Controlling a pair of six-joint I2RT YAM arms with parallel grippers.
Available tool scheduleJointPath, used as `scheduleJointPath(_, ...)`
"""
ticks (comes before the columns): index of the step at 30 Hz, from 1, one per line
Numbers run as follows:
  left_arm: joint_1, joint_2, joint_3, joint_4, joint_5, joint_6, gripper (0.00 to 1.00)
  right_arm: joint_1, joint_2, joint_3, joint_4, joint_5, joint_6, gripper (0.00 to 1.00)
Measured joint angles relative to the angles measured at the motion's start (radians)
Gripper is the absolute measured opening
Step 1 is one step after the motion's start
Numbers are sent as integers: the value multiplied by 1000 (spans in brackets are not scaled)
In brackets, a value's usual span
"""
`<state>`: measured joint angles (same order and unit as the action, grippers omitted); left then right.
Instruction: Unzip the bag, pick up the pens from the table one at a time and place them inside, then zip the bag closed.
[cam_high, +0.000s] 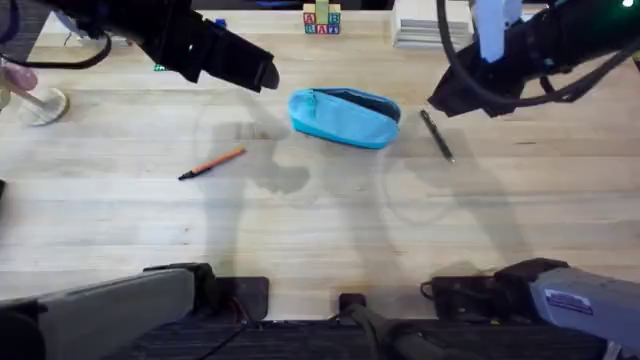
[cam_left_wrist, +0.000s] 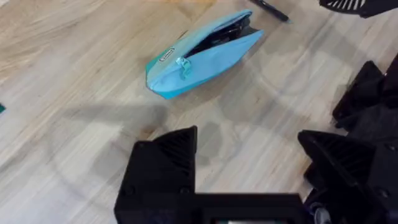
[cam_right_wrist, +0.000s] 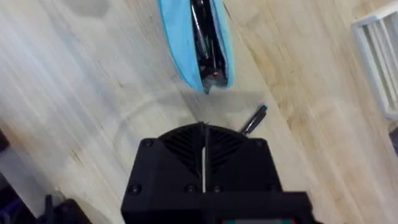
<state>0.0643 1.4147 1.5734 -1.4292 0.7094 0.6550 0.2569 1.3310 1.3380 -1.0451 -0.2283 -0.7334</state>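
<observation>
**Pouch unzipped, both pens on the bench**

Overhead: the bag (cam_high: 345, 117) lies mid-bench (cam_high: 320, 230), mouth open to receive pens. The orange pen (cam_high: 212, 163) rests apart to its left, the black pen (cam_high: 437, 135) just beside its right end.

Left wrist: the left pincer (cam_left_wrist: 249, 174) hangs spread and empty; nothing bars the pouch.

Right wrist: the right pincer (cam_right_wrist: 204, 163), fingers pressed together, hovers above the black pen.
</observation>
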Motion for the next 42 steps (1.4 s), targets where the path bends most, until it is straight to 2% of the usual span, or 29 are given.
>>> scheduleJointPath(24, 0, 0, 0, -23, 0, -20, 995, 0, 278, 0, 119, -51, -132, 30)
scheduleJointPath(42, 0, 0, 0, -23, 0, -43, 995, -3, 407, 0, 205, -121, -167, 30)
